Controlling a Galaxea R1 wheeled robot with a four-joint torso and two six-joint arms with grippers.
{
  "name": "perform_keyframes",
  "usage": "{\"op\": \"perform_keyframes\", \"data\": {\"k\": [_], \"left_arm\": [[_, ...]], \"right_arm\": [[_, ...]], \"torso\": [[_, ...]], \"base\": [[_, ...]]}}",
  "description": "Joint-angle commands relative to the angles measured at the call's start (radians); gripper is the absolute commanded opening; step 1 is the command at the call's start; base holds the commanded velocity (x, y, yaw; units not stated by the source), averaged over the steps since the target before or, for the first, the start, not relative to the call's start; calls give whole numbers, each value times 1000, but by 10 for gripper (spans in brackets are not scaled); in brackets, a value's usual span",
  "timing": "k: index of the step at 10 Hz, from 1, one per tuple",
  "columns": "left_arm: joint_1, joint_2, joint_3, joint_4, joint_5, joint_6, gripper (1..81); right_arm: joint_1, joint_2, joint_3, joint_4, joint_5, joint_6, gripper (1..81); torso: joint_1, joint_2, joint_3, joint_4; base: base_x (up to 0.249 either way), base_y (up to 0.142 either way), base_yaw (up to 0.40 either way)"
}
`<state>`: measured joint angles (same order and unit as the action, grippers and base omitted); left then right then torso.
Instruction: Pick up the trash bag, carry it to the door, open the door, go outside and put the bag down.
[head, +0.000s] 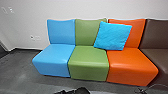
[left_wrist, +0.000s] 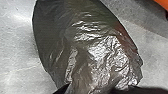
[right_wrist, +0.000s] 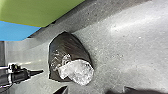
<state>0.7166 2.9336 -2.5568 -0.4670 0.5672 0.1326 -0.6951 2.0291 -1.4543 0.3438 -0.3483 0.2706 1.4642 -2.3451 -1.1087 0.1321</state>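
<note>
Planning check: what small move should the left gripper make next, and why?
I'd probably ease the left gripper slightly toward the dark, shiny plastic trash bag: in the right wrist view it points at the bag, but a strip of grey floor shows between them, so contact looks unlikely.

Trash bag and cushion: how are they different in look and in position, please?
The trash bag is dark, shiny and crumpled, while the cushion is bright blue and squarish. The bag appears to rest on the floor; the cushion leans against the green seat and the orange seat.
</note>
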Motion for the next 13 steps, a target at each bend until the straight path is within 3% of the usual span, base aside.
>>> {"op": "perform_keyframes", "data": {"k": [1, 2, 3, 4, 5, 8, 9, 13], "left_arm": [[-125, -13, -8, -21, 74, -1, 811], [-133, -13, -8, -22, 76, 1, 811], [-139, -14, -7, -22, 76, 1, 811], [-142, -14, -8, -21, 76, 1, 811], [-144, -14, -8, -18, 74, 1, 811], [-154, -10, -11, -21, 31, 1, 811], [-153, -1, -11, -24, -1, 1, 811], [-159, 33, -11, -27, -26, 1, 811]], "right_arm": [[102, -37, 25, 26, -49, -1, 811], [102, -37, 25, 26, -47, -1, 811], [102, -37, 25, 26, -49, -2, 811], [101, -37, 25, 26, -47, -2, 811], [99, -37, 23, 26, -47, -2, 811], [102, -34, 25, 26, -47, -1, 811], [101, -34, 26, 26, -47, -1, 811], [96, -27, 28, 24, -47, -2, 811]], "torso": [[64, -99, -55, 0], [81, -130, -81, 0], [36, -61, -115, 0], [54, -91, -143, 0], [60, -102, -72, 0], [69, -112, -110, 0], [69, -112, -109, 0], [69, -113, -109, 0]], "base": [[0, 0, 0], [0, 0, 0], [0, 0, 0], [0, 0, 0], [0, 0, 0], [0, 0, 0], [0, 0, 0], [0, 0, 0]]}}
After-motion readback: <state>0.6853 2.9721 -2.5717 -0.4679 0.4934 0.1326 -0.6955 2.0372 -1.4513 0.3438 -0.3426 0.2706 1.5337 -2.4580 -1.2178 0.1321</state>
